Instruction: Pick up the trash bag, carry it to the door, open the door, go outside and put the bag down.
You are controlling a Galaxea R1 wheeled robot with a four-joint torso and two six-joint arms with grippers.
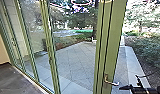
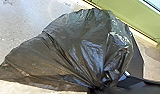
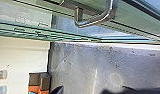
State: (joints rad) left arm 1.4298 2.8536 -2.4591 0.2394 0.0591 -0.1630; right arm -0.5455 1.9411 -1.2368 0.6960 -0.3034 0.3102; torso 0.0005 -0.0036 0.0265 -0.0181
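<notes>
The left jaws grip the trash bag by its neck, likely freeing the right jaws, state unclear, near the door handle.

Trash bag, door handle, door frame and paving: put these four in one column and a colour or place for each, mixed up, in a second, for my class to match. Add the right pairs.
Column one
1. trash bag
2. door handle
3. door frame
4. paving

Column two
A. outside, on the ground
B. painted green
C. black and shiny
D. silver metal

Right pairs: 1-C, 2-D, 3-B, 4-A
</notes>
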